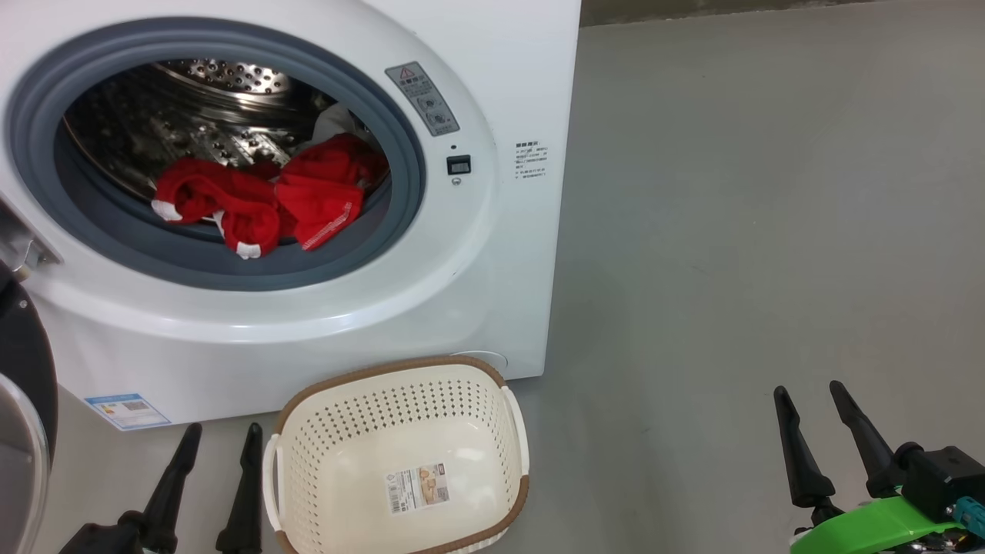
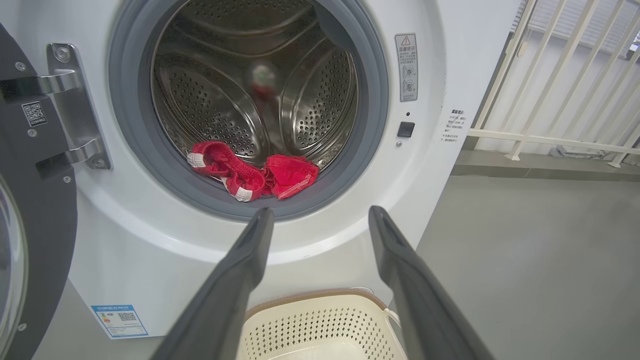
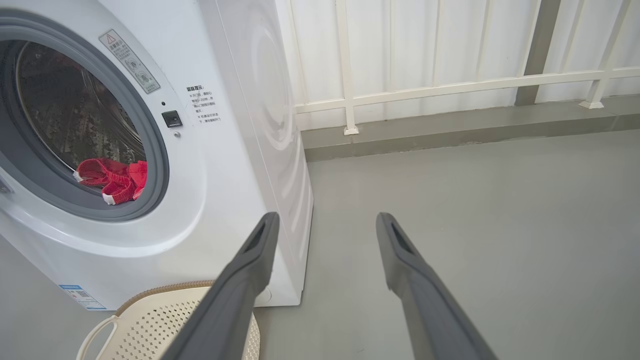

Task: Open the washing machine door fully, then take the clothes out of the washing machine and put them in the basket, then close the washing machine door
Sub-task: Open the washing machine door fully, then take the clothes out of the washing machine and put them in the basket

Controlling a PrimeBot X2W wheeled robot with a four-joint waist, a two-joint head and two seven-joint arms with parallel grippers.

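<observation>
Two robot hands hang low before a white washing machine (image 1: pixel 492 308) that stands on a grey floor (image 1: pixel 731 231). Its round, black-rimmed door (image 2: pixel 40 210) is swung wide open on the robot's left, the metal hinge plates in plain sight. Red clothes (image 1: pixel 262 196) with white trim lie heaped at the front of the steel drum (image 1: pixel 223 77), partly draped over the grey rubber ring of the mouth (a scrap of white cloth shows behind them). A cream basket (image 1: pixel 388 368) with a brown rim sits on the floor just in front of the machine, below the mouth, a paper label on its bottom. The left hand (image 1: pixel 222 429) is just beside the basket's left handle, fingers spread apart and empty. The right hand (image 1: pixel 809 388) is well off to the right over bare floor, its fingers likewise spread and empty. A white railing (image 3: pixel 450 87) runs behind the machine.
</observation>
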